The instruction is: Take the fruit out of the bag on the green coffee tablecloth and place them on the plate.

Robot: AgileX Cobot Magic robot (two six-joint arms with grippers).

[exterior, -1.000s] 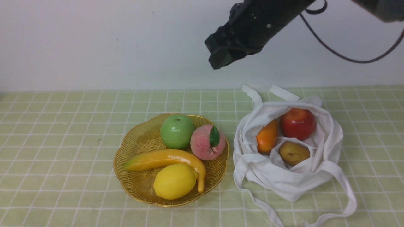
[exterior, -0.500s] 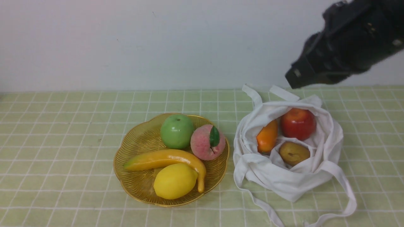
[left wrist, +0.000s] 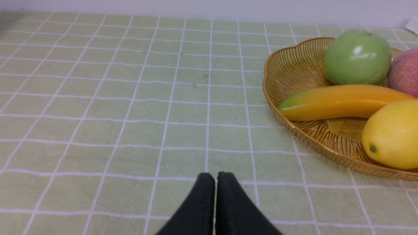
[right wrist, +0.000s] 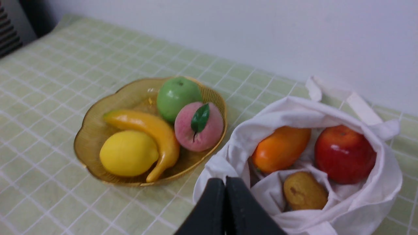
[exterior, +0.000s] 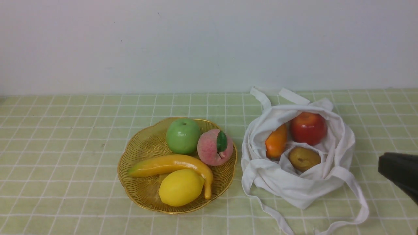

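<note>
On the green coffee tablecloth (exterior: 65, 147) the white bag (exterior: 294, 186) lies open at the right. Inside it are a red apple (exterior: 308, 128), an orange elongated piece (exterior: 277, 142) and a brown oval fruit (exterior: 304, 159). Left of the bag, the amber plate (exterior: 140, 147) holds the pink peach (exterior: 212, 148), a green apple (exterior: 183, 135), a banana (exterior: 169, 164) and a lemon (exterior: 181, 187). My right gripper (right wrist: 225, 180) is shut and empty, to the right of the bag. My left gripper (left wrist: 215, 176) is shut and empty, low over the cloth, apart from the plate (left wrist: 294, 65).
A black part of my right arm (exterior: 400, 173) juts in at the right edge, beside the bag. The bag's long straps (exterior: 359, 209) trail over the cloth toward the front right. A pale wall (exterior: 196, 45) stands right behind the table.
My right arm has swung from high above the plate's back over to the right and down to the frame's right edge. Its jaws closed fully. No fruit has moved.
</note>
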